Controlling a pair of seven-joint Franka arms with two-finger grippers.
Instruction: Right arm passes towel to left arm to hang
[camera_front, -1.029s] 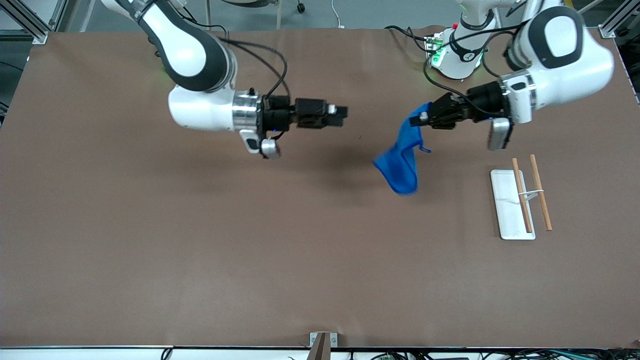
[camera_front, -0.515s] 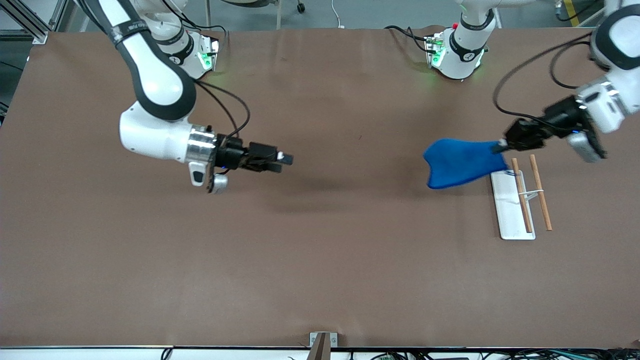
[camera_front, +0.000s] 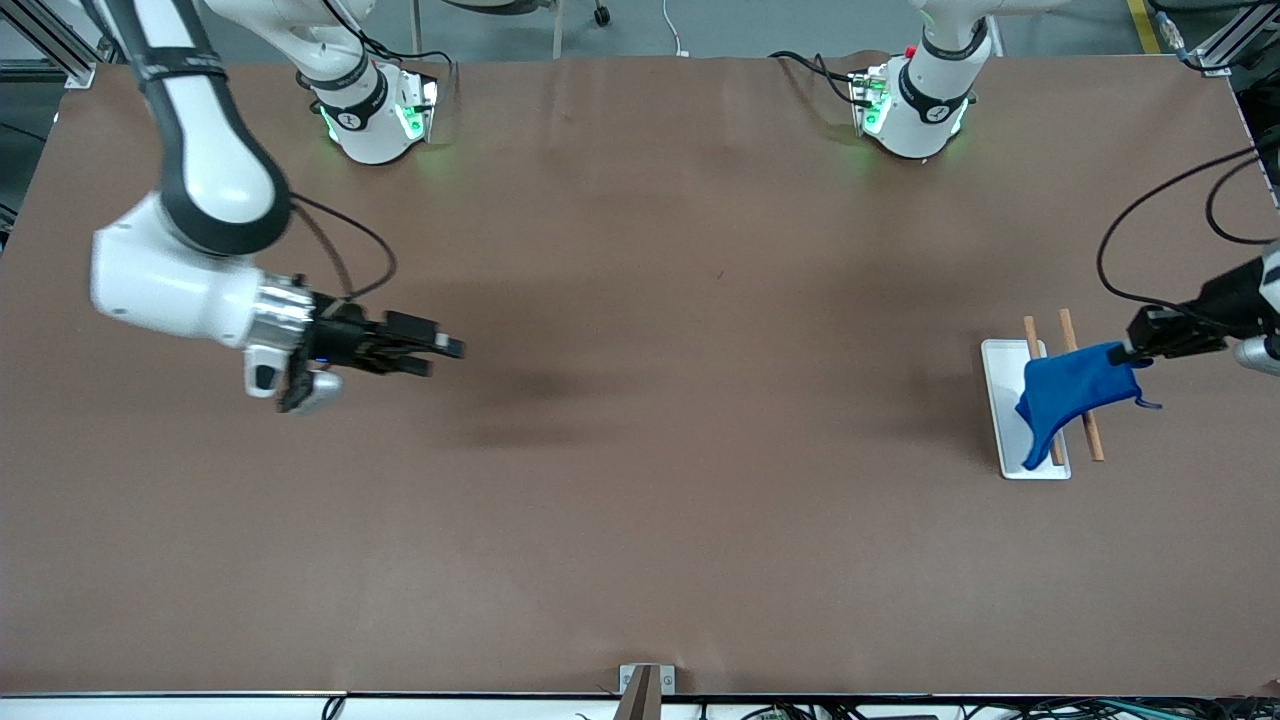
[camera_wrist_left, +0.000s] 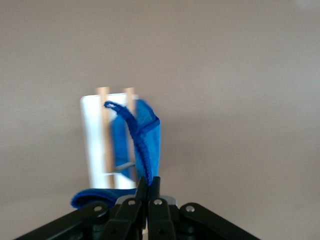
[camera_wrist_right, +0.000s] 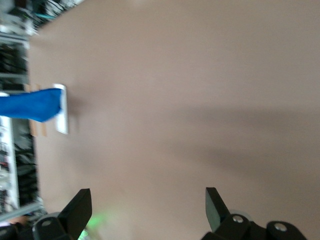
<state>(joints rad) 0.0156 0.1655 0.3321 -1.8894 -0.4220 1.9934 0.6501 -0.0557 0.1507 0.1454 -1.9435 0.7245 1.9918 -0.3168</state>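
Note:
The blue towel (camera_front: 1070, 395) hangs from my left gripper (camera_front: 1122, 353), which is shut on its hemmed corner. The towel drapes over the two wooden rods (camera_front: 1083, 385) and the white tray (camera_front: 1002, 410) at the left arm's end of the table. In the left wrist view the towel (camera_wrist_left: 147, 140) runs from the closed fingers out over the rods (camera_wrist_left: 103, 135) and tray (camera_wrist_left: 92, 145), its loop sticking up. My right gripper (camera_front: 445, 352) is open and empty over the bare table at the right arm's end. The right wrist view shows the towel (camera_wrist_right: 32, 105) small and distant.
The brown table mat (camera_front: 640, 420) spreads between the two arms. Both arm bases (camera_front: 370, 110) stand along the table's farthest edge. A small bracket (camera_front: 645, 680) sits at the table's nearest edge.
My left gripper carried the towel from mid-table toward the left arm's end, until it hangs over the rods and tray. My right arm, empty, drew back toward its own end of the table.

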